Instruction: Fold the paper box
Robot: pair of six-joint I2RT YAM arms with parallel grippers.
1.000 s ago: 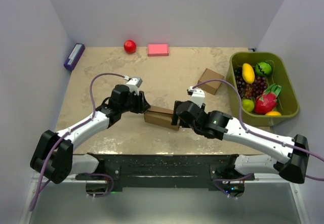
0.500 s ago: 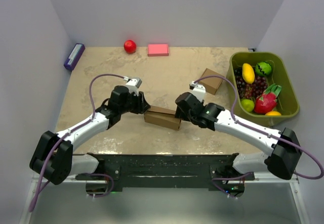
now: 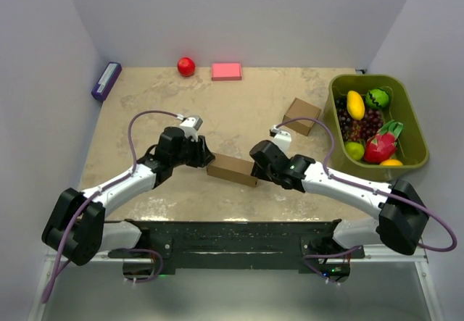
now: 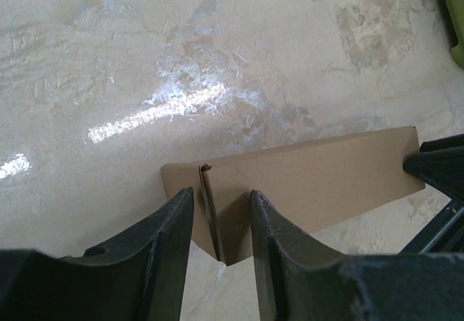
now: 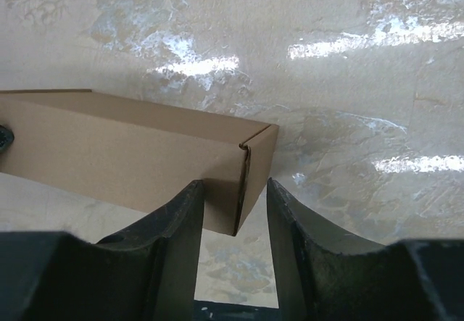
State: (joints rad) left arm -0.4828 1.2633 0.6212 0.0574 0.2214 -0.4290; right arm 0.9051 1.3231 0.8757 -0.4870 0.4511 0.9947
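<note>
We see the paper box (image 3: 232,169) lying on the worktop (image 3: 239,107). It is a low, long, brown box, already folded up. It sits well apart from the green bin (image 3: 331,118), out past the bin's left wall and a bit nearer to the arms' bases than the bin is. The bin is full of toy fruit.

The left gripper (image 4: 220,205) is at the end of the box that is far from the bin. Its two fingers (image 4: 167,248) sit one on each side of that end, and the cardboard fills the space between them. We think it is pinching the box there.

The right gripper (image 5: 234,187) is at the end of the box nearer the bin. One of its fingers (image 5: 174,241) is right against the cardboard. By the other finger we see a thin bit of worktop showing. We cannot tell if this gripper is holding the box tight or not.

A small square box (image 3: 301,116) sits just beside the bin, between the bin and the paper box. A red ball (image 3: 186,66) and a pink block (image 3: 226,71) lie farther from the bin, by the back wall. A purple thing (image 3: 106,80) lies farthest from the bin.
</note>
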